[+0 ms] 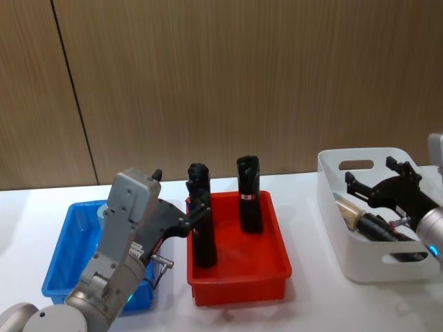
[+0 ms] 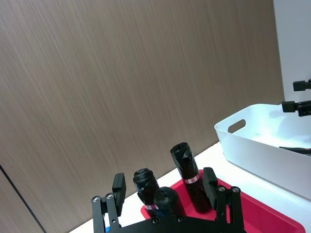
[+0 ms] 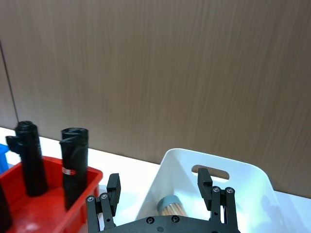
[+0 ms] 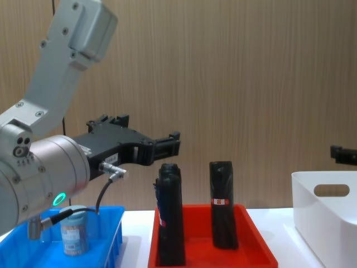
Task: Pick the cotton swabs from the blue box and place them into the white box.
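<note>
While the left end effector [image 1: 181, 199] hangs in the air above the gap between the blue box [image 1: 64, 256] and the red tray [image 1: 239, 277], its fingers stand apart with nothing between them. The red tray sits in the middle of the white surface [image 1: 311, 290], and everything else can be placed from it. Three tall black rolls [image 1: 249, 194] stand upright inside it, one toward its back wall and two nearer its left wall.

The blue box lies just to the left of the red tray, close beside it but not touching in the chest view. One jar of cotton swabs [image 4: 73, 230], clear with a pale lid, stands upright in the blue box [image 4: 39, 251]; the left arm passes in front of it.

The white box [image 1: 360, 207] stands to the right of the red tray, well apart from it. The right end effector [image 1: 383, 181] hovers over the white box's opening, its fingers spread wide and empty. Under it, a second jar of cotton swabs [image 3: 170, 206] lies on its side on the floor of the white box [image 3: 233, 174], its lid end toward the red tray.
</note>
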Robot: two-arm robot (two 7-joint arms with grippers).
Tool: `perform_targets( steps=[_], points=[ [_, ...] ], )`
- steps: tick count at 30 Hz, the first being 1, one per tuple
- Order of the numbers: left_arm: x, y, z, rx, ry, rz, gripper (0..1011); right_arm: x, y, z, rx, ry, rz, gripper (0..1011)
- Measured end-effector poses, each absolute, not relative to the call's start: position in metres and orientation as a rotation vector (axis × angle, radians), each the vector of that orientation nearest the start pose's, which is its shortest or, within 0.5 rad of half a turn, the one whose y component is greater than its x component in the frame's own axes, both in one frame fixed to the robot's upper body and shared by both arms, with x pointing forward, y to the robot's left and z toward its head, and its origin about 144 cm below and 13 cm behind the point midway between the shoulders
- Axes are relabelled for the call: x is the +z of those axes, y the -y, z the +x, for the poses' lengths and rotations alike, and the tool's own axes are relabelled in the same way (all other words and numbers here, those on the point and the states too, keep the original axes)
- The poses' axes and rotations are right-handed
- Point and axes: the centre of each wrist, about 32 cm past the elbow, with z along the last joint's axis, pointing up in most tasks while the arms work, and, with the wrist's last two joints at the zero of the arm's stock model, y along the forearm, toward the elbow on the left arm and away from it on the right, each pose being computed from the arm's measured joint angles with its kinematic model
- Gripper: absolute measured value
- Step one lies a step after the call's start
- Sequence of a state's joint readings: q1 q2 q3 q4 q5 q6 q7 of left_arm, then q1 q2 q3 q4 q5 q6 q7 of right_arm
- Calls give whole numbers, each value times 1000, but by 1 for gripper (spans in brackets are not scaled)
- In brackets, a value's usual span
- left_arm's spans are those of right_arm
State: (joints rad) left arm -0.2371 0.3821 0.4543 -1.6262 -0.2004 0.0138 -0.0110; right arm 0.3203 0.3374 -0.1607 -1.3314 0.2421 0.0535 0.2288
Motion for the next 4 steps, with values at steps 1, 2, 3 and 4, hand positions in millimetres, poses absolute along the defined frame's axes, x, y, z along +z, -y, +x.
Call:
perform_targets(
  steps=[1, 2, 3, 4],
  points=[
    [1204, -198, 492, 1124, 268, 61, 1004, 1188, 300, 541, -1275, 80, -106, 1002],
    [1204, -198, 492, 1124, 268, 61, 1004, 1187, 299, 539, -1274, 81, -104, 1002],
    [1204, -198, 492, 1124, 268, 61, 1004, 1187, 297, 537, -1273, 81, -103, 1002],
    [1204, -198, 492, 1124, 268, 61, 1004, 1186, 294, 532, -1270, 84, -98, 1002]
  ],
)
